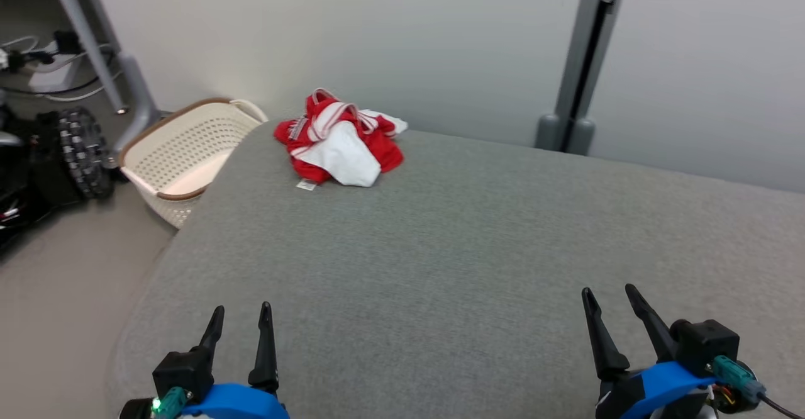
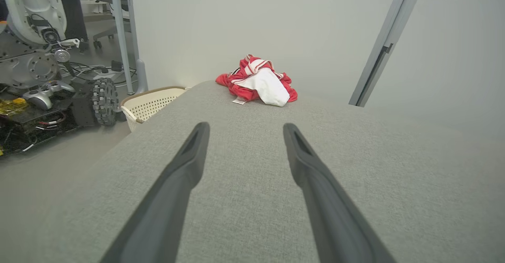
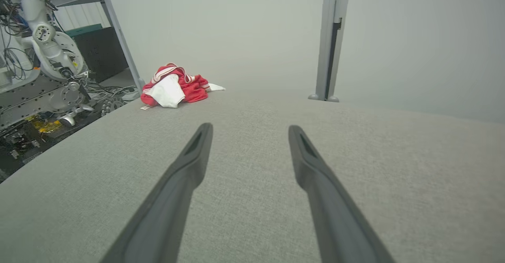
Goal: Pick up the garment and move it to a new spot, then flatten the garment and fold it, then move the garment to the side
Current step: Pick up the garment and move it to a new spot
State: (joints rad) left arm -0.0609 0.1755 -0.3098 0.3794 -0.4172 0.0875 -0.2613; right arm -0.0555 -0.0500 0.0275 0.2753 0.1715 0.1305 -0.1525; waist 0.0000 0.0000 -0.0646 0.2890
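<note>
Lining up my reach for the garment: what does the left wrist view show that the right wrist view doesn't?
Left wrist view adds the cream basket on the floor beside the grey surface. Right wrist view adds the grey post's foot beyond the surface's far edge. Both share the crumpled red and white garment near the far edge, untouched, with each arm's own open gripper well short of it: left gripper, right gripper.

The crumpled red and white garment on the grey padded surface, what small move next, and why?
Probably extend the left gripper toward the crumpled red and white garment: it lies at the far left corner of the grey padded surface; the right gripper is farther, and both are open and empty.
</note>
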